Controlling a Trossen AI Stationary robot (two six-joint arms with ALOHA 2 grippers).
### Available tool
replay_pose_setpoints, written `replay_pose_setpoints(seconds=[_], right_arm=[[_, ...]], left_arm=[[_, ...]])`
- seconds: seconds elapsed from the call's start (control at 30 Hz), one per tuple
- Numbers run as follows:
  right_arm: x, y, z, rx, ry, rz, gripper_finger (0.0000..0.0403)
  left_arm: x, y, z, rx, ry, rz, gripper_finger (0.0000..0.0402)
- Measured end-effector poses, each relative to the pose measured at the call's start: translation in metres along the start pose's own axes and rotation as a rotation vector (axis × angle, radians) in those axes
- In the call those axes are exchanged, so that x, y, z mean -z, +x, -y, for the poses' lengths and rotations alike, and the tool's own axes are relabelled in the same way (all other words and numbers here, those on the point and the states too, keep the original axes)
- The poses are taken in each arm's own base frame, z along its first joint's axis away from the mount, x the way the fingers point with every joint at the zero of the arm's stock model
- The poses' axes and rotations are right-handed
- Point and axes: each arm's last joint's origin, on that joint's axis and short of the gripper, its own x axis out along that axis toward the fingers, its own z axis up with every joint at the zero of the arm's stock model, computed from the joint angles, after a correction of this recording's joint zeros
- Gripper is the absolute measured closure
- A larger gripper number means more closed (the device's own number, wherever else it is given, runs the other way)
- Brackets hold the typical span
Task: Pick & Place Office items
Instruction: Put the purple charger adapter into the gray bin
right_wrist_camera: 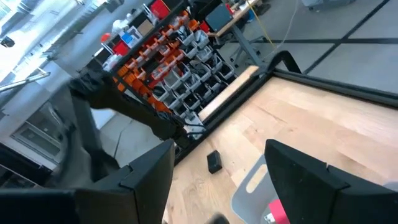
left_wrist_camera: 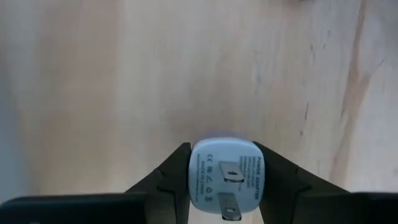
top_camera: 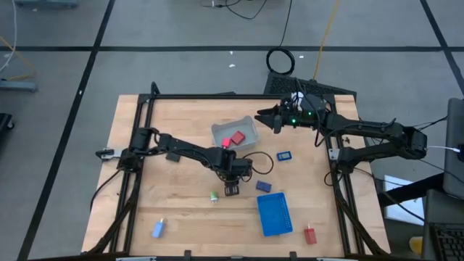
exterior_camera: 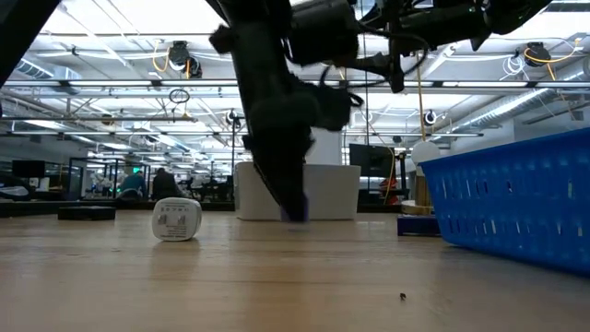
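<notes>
My left gripper stands over the middle of the table, pointing steeply down, shut on a pale blue power adapter whose two metal prongs face the wrist camera. In the low view its fingertips reach down to the table top. My right gripper hangs open and level above the far side, next to the pale translucent bin; nothing is between its fingers. Loose office items lie around: a dark blue block, a dark blue framed piece, a small greenish piece, a light blue piece and a red piece. My left gripper pinches the adapter by its two opposite side faces between its two fingers, coming from above and slanting down. The pronged face is turned up toward the wrist. The adapter is at or just above the table top; I cannot tell whether it is lifted clear.
The bin holds two red pieces. A flat bright-blue tray lies near the front right, to the right of my left gripper. A black cord loops beside the left gripper. A black frame runs along the table's edges.
</notes>
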Motion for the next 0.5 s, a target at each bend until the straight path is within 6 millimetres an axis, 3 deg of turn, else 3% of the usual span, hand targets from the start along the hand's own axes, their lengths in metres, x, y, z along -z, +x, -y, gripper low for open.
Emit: replay_pose_setpoints(seconds=[0.17, 0.4, 0.5], right_arm=[[0.003, -0.001, 0.003, 0.028, 0.009, -0.031, 0.0161], [0.001, -0.005, -0.001, 0.018, 0.031, -0.016, 0.0161], [-0.001, -0.006, -0.002, 0.008, 0.027, -0.001, 0.0161]], left_arm=[[-0.002, -0.047, -0.003, -0.048, -0.019, 0.091, 0.0269], [0.003, -0.128, -0.014, -0.111, -0.069, 0.286, 0.0268], [0.005, -0.15, -0.024, -0.149, -0.093, 0.347, 0.0268]])
